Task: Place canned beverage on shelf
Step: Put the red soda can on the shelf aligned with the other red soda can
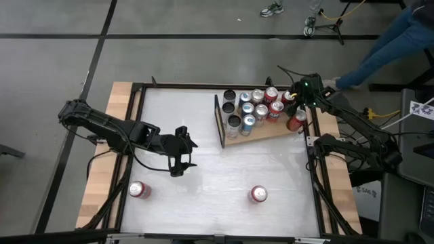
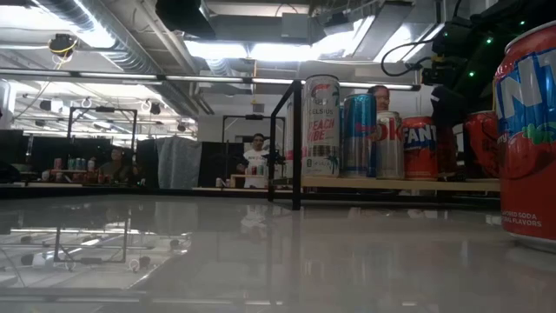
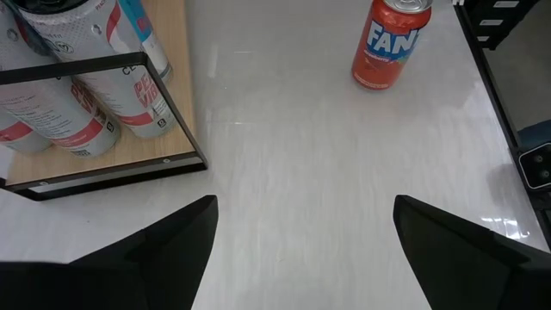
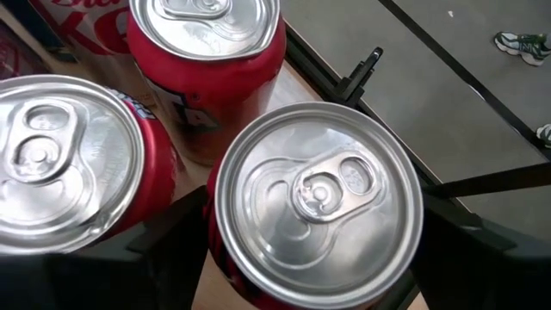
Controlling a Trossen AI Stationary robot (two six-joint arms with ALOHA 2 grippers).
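Red can [image 4: 314, 202] between right end effector [image 4: 314, 258] fingers; on shelf [image 1: 271, 131].

Both arms are dark, nearly black, built of slim jointed segments with black cables looping alongside them. The left gripper [image 1: 182, 150] ends in two broad, flat, matte black fingers [image 3: 146, 254]. The right gripper [image 1: 296, 103] carries a small green light near its wrist, and its fingers [image 4: 159, 228] are equally dark.

Near red can [image 2: 526, 130] cropped rightward
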